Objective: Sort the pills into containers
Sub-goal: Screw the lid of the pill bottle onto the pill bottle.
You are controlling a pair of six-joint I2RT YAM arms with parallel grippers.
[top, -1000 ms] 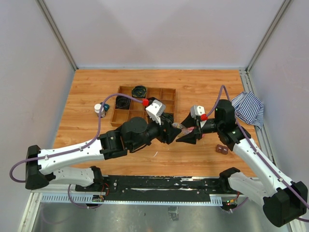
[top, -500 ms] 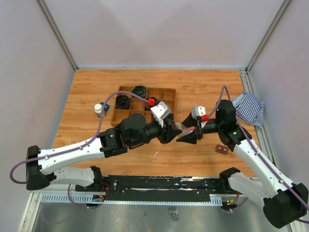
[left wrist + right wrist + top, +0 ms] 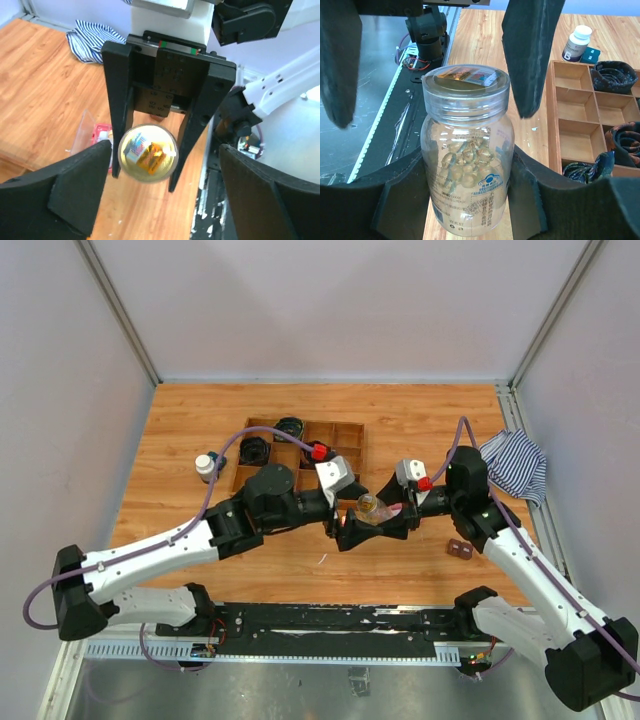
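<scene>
My right gripper (image 3: 467,167) is shut on a clear vial (image 3: 467,165) of yellowish soft pills, gripping its body from both sides above the table. The vial's lid (image 3: 147,152) is on and carries an orange and white sticker. My left gripper (image 3: 165,147) faces that lid, open wide, with one finger on each side and clear gaps to it. From above, the vial (image 3: 369,505) sits between the two grippers. A pink translucent box (image 3: 95,137) lies on the table under the right gripper. The white bottle with a white cap (image 3: 206,466) stands at the left of the wooden tray.
The wooden compartment tray (image 3: 345,435) holding black coils sits behind the grippers. A striped cloth (image 3: 515,465) lies at the right edge. A small brown block (image 3: 460,549) rests near the right arm. A teal item (image 3: 592,54) lies beside the white bottle.
My left gripper closed in at the vial's lid, then spread wide and now stands off it. The vial's top shows more plainly from above. The right gripper has kept its hold.
</scene>
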